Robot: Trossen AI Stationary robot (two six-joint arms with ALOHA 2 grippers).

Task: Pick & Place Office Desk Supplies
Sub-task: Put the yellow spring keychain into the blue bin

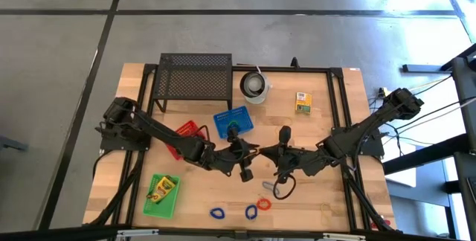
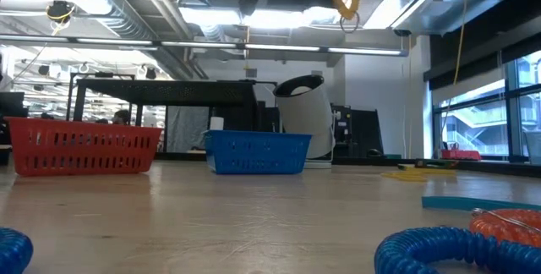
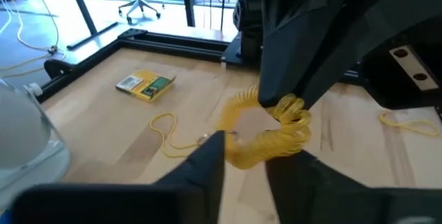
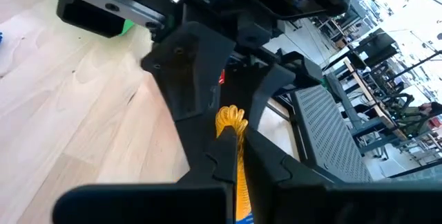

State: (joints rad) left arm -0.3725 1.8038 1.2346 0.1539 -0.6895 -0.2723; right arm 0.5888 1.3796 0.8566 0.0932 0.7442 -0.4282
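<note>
My two arms meet over the middle of the tabletop point(image 1: 327, 196), and between them hangs a yellow coiled loop point(image 3: 276, 131), lifted well clear of the wood; from the low view it shows high up under the dark gripper bodies. My right gripper point(image 4: 237, 144) is closed on one end of that loop, the yellow coils pinched between its tips. My left gripper point(image 3: 255, 158) sits right at the loop's other side, with the coil lying across its mouth, but I cannot tell whether it has a hold on it. Near the front edge lie two blue loops point(image 1: 216, 213), side by side but apart, and an orange loop point(image 1: 265, 204) just beside the right-hand one. A green basket point(image 1: 151, 204) at the front left holds a yellow-and-green box point(image 1: 165, 187). A red basket point(image 1: 187, 131) and a blue basket point(image 1: 233, 122) stand behind my left arm, with the black mesh stand point(image 1: 195, 77) and a white cup point(image 1: 254, 86) further back. A second crayon box point(image 1: 302, 102) lies flat toward the back right, alone on the bare wood
</note>
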